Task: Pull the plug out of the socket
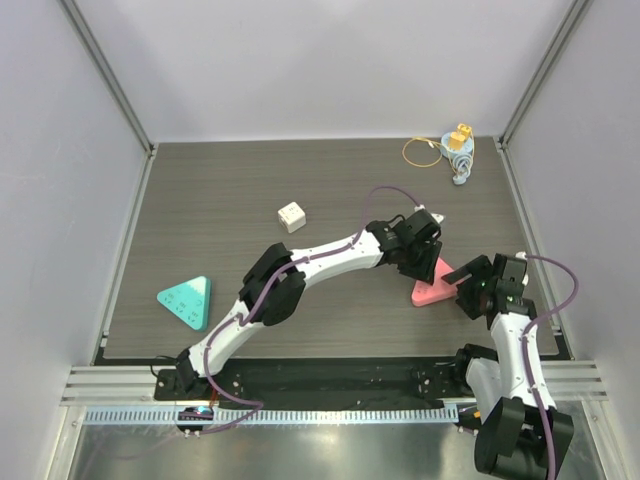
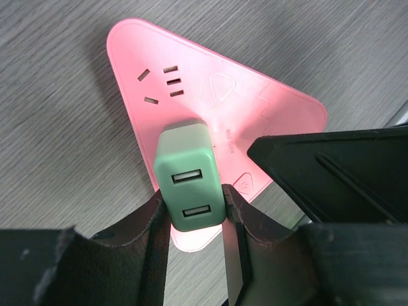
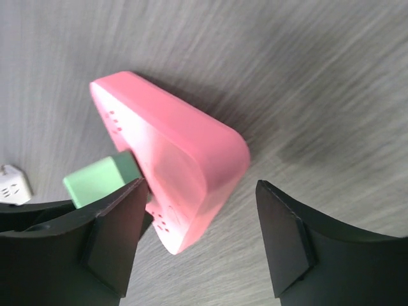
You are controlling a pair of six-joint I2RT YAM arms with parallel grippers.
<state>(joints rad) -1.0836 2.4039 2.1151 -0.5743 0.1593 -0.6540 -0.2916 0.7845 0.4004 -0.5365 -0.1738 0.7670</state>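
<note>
A pink triangular socket point(image 1: 430, 291) lies on the dark table at the right front. A green plug with two USB ports point(image 2: 189, 185) sits plugged into its face point(image 2: 210, 95). My left gripper point(image 2: 194, 211) is shut on the green plug, one finger on each side. My right gripper point(image 3: 201, 213) is open around a corner of the pink socket point(image 3: 172, 140). Its left finger is close to the socket's face and its right finger stands apart. The green plug point(image 3: 95, 180) shows behind that left finger. In the top view the left gripper point(image 1: 424, 262) hides the plug, and the right gripper point(image 1: 470, 291) is beside the socket.
A teal triangular socket point(image 1: 186, 301) lies at the front left. A white cube adapter point(image 1: 291, 216) sits mid-table and also shows in the right wrist view point(image 3: 13, 185). A blue and yellow object point(image 1: 459, 152) with a yellow ring point(image 1: 421, 151) is at the back right.
</note>
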